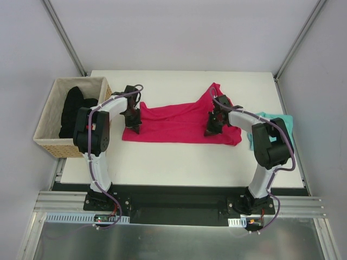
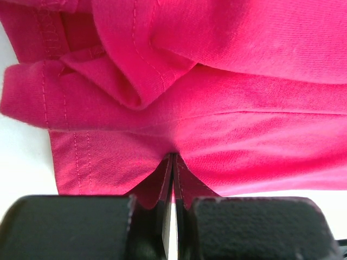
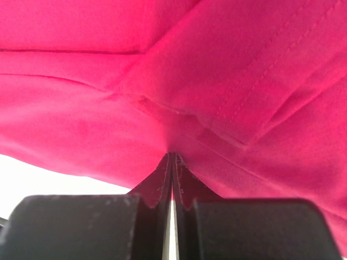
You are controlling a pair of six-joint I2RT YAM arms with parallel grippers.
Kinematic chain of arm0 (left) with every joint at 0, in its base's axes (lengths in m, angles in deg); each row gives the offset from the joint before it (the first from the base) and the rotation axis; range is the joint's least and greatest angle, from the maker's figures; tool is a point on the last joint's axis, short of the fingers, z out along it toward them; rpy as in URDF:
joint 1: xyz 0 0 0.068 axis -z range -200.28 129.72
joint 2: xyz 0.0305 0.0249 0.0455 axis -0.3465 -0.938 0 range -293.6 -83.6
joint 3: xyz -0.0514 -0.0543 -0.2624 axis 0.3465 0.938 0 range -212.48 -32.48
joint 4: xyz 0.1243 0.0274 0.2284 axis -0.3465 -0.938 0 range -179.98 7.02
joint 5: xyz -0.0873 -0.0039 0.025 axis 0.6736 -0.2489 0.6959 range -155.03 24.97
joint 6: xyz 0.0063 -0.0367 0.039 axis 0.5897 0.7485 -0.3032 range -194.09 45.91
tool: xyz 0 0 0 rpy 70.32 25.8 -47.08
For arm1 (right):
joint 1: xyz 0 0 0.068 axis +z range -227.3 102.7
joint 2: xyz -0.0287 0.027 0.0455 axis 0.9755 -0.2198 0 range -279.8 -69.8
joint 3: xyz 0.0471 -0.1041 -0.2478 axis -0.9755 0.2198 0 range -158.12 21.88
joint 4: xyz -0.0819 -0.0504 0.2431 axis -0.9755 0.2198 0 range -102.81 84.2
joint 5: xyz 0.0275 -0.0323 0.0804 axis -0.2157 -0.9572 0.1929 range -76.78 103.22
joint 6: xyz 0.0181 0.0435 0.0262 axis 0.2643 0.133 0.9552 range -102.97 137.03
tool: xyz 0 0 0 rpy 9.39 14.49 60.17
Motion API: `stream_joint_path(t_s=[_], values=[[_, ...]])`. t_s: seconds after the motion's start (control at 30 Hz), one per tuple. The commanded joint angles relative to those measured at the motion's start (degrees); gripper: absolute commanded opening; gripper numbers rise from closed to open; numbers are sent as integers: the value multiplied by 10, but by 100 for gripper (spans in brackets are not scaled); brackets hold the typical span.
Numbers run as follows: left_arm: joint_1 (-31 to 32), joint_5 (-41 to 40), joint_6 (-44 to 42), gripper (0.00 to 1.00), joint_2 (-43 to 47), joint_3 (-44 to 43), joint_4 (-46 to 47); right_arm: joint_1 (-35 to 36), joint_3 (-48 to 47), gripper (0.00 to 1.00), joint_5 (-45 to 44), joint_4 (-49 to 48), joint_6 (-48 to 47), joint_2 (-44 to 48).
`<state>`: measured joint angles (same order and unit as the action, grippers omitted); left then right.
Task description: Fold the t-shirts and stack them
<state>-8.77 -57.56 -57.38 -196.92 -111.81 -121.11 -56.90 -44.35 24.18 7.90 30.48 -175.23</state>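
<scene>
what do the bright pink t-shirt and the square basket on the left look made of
The magenta-pink t-shirt: soft matte knit cloth, likely cotton jersey; fine knit grain, stitched hems, limp folds. The square basket: seemingly woven straw-like fibre outside, pale cloth-looking lining.

Bright, even light; faint shadows beside pink t-shirt (image 1: 173, 123).

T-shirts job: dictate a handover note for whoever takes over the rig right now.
Grippers: the left gripper is shut on the pink t-shirt at its left end. The right gripper is shut on the same shirt near its right end.
Things: the pink t-shirt is stretched across mid-table between them, rumpled. The teal t-shirt is folded at the table's right edge, behind the right arm.
Done: pink shirt gripped at both ends; teal shirt folded.
Left: fold the pink, stack it with the teal.
</scene>
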Motion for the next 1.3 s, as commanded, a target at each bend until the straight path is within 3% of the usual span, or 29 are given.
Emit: stream_joint_path(t_s=[0.0,1.27], values=[[-7,-8,-3,0,25,23,-16,0,11,1,-1,-1,14,38],[-10,-21,19,0,121,139,-18,53,123,1,0,-23,63,124]])
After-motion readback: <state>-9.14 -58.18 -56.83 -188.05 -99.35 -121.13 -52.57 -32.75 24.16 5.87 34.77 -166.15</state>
